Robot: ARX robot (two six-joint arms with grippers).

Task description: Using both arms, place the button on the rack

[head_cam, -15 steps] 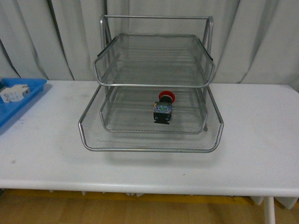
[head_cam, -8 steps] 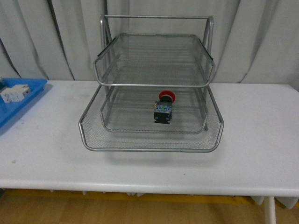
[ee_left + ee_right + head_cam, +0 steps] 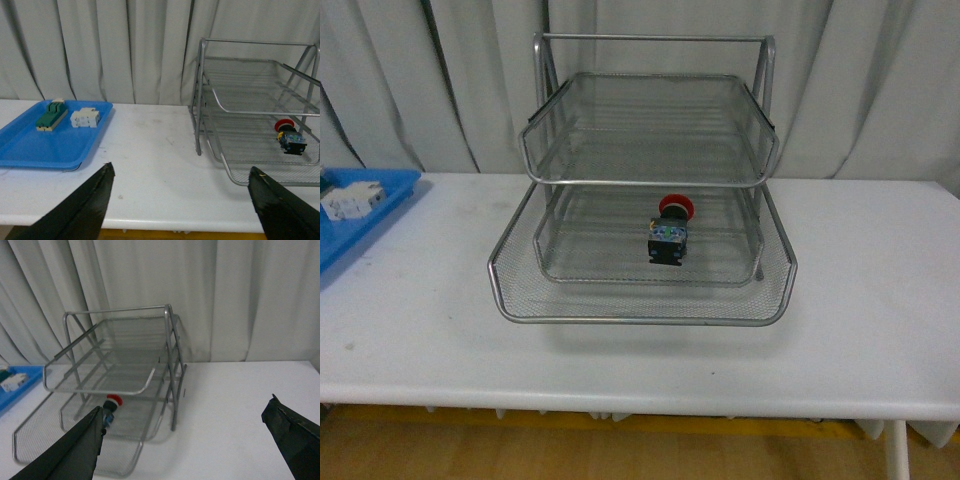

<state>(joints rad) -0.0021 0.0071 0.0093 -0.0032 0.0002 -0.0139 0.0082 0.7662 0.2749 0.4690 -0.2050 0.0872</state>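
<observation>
The button (image 3: 670, 229), with its red cap and black body, lies on its side in the lower mesh tray of the silver wire rack (image 3: 620, 310), which stands mid-table. It also shows in the left wrist view (image 3: 290, 137) and the right wrist view (image 3: 110, 409). My left gripper (image 3: 180, 172) is open and empty, held above the table's front edge, well away from the rack (image 3: 250, 112). My right gripper (image 3: 186, 412) is open and empty above the table, to the right of the rack (image 3: 120, 355). Neither arm shows in the front view.
A blue plastic tray (image 3: 30, 145) sits at the table's left end (image 3: 360, 230), holding a green block (image 3: 51, 114) and a white block (image 3: 85, 118). Grey curtains hang behind the white table (image 3: 880, 300).
</observation>
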